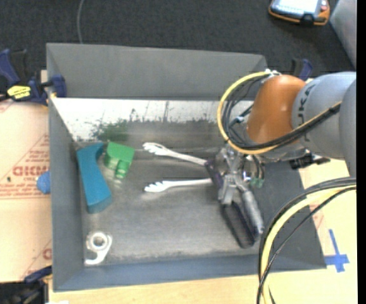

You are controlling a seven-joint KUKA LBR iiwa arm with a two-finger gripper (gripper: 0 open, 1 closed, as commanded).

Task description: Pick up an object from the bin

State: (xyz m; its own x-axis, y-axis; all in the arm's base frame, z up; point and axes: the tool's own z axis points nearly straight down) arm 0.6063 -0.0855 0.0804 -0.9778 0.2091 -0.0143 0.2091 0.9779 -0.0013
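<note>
Where the two arms of the white plastic tongs (183,183) meet, right of the centre of the grey metal bin (63,189), the tool (230,181) sits low over that joined end; I cannot tell whether it is spread or pinching. A black oblong object (237,225) lies just below it.

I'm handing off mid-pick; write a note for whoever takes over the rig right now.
Gripper: low at the right side of the bin, by the joined end of the white tongs; grasp unconfirmed.
Black oblong piece lies beside it; teal block and green piece at left; silvery ring near the front-left corner.
Done: nothing lifted out.
Left: secure one thing, lift it clear.
</note>
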